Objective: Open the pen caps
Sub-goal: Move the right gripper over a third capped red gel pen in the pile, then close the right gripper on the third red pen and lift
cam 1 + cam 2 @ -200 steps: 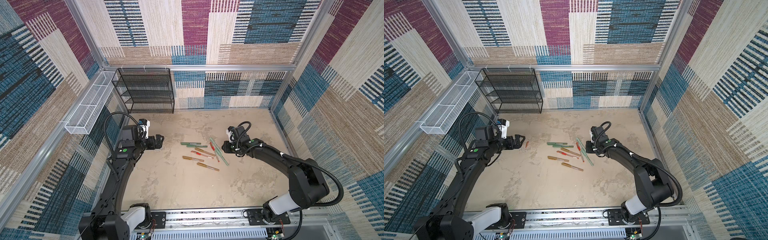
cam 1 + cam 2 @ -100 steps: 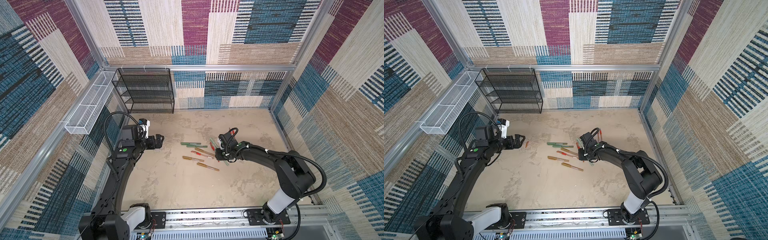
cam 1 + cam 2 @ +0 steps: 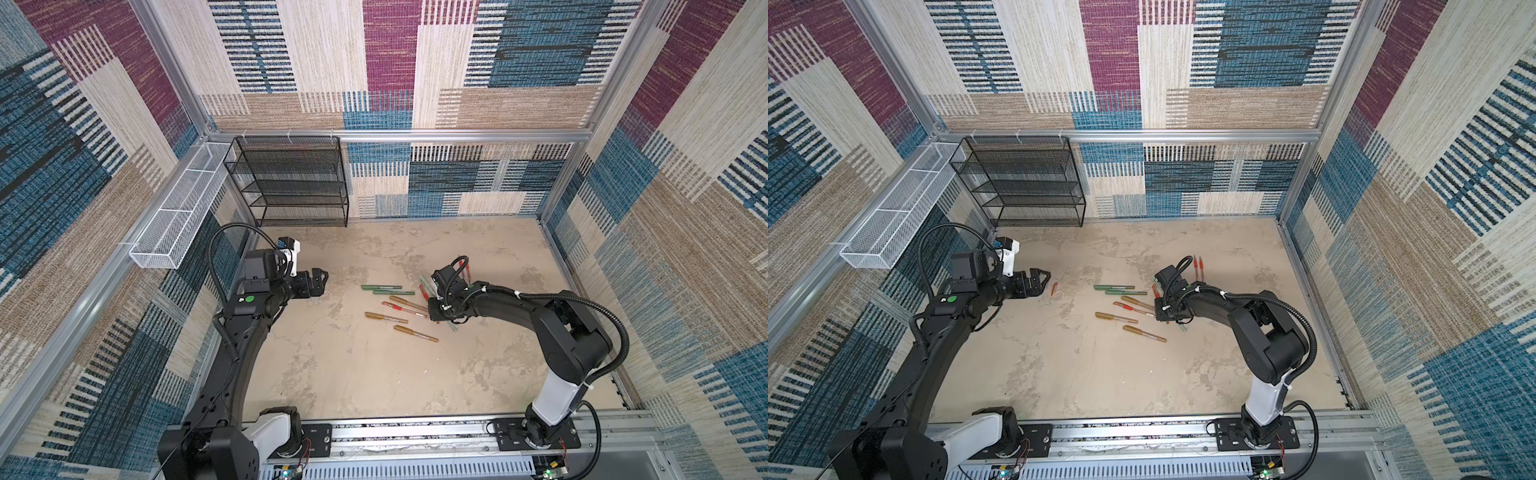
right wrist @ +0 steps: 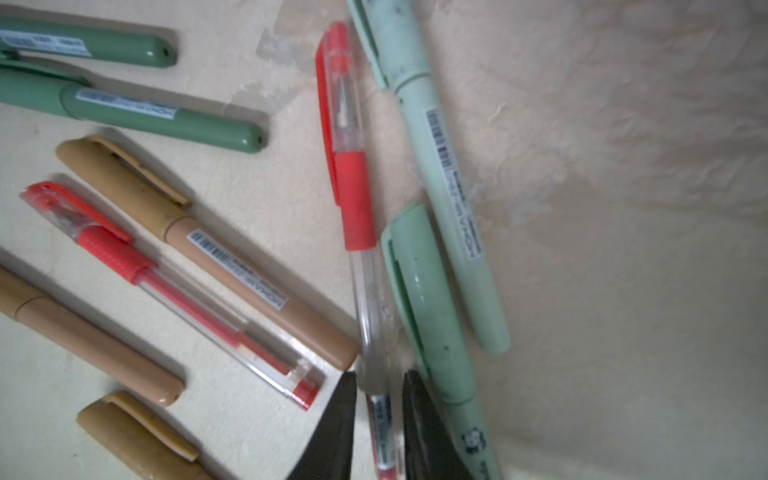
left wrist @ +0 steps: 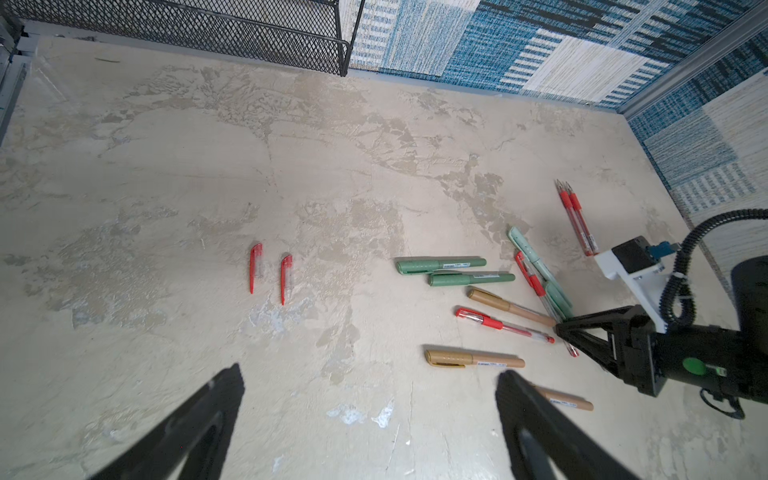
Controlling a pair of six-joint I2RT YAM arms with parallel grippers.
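Right gripper (image 4: 379, 384) has advanced to straddle red pen (image 4: 353, 199), cap (image 4: 327, 124) pointing away.

Red pen (image 4: 359, 199) is cut off at the edge, apparently between the jaws.

No word can be read with certainty. White stickers (image 4: 453, 183), each with a barcode and a line of small print, run along the pale green pen (image 4: 415, 95), the tan pen (image 4: 237, 266) and the two dark green pens (image 4: 124, 109). Their lettering is too blurred to spell out. The clear red pen (image 4: 357, 199) carries a small printed label (image 4: 382, 419), also illegible. A second pale green pen (image 4: 428, 307) bears a small dark round emblem (image 4: 473, 442). A plain green dot sticker (image 5: 692, 366) sits on the right arm (image 5: 727, 353). In both top views a like green dot (image 3: 249, 298) marks the left arm (image 3: 232, 353).
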